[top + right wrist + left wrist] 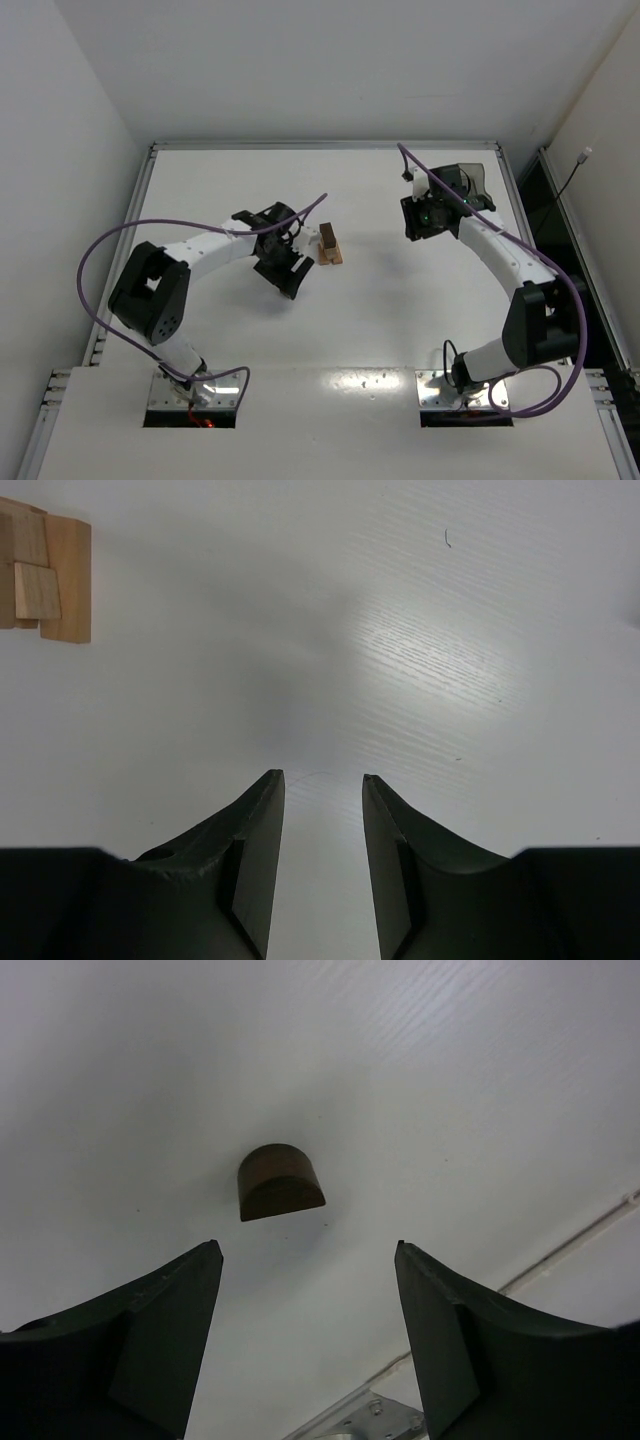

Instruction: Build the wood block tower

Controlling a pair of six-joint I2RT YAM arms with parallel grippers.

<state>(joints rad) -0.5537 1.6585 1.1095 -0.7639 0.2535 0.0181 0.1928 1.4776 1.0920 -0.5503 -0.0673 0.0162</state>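
I am holding my left gripper point(305, 1247) with jaws apart and empty before a dark brown half-round wood block point(280, 1182) lying just above frame centre on the white table point(450, 1080), probably light, rigid, smooth, best pinched across its flat ends; my right gripper point(322, 774) is hovering narrow, empty.

One high fixed view over the table, two close views from the wrists.
The top external camera looks down and forward from above and behind the left arm point(190, 255) and right arm point(500, 250), taking in the whole white table point(380, 330). The left wrist camera looks along the left gripper point(307, 1245), close over the tabletop. The right wrist camera looks past the right gripper point(321, 775) and catches the tower point(45, 575) at its upper left corner. The overhead view shows the same tower point(330, 248) mid-table.
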